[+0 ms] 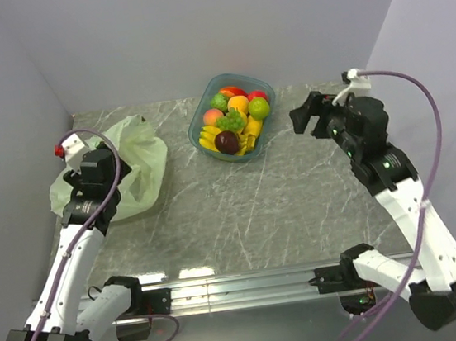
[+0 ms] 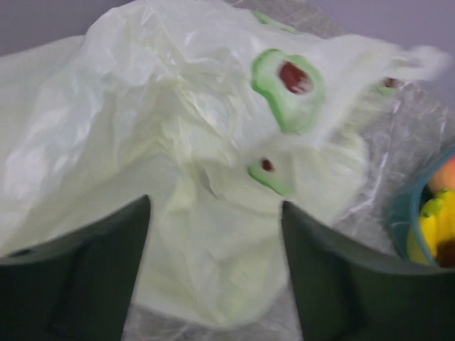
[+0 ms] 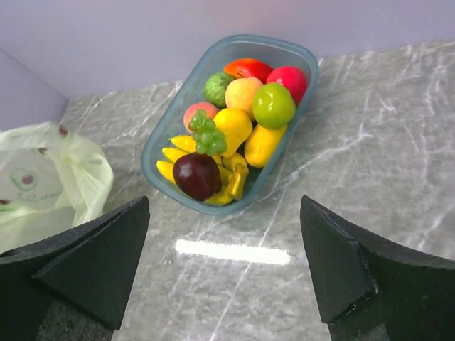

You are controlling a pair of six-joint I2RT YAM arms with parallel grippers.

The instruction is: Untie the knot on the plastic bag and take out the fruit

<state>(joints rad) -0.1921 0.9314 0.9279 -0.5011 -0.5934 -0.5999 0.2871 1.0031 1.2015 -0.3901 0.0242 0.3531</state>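
Note:
The pale green plastic bag [image 1: 139, 160] lies crumpled and puffed up at the left of the table. It fills the left wrist view [image 2: 142, 106], printed with green avocado shapes. No knot shows on it. My left gripper [image 1: 102, 163] hovers over the bag, its jaws open and empty [image 2: 215, 204]. The fruit lies in the teal bowl [image 1: 205, 115]: the dark plum [image 3: 197, 175], green grapes [image 3: 206, 135] and banana bunch [image 3: 174, 153]. My right gripper [image 1: 308, 111] is open and empty right of the bowl [image 3: 224, 202].
The bowl [image 3: 167, 135] also holds a red round fruit [image 3: 290, 79], a green one [image 3: 273, 104] and a yellow oval one [image 3: 264, 141]. Lilac walls close the table at the left, back and right. A metal rail [image 1: 242, 285] runs along the near edge.

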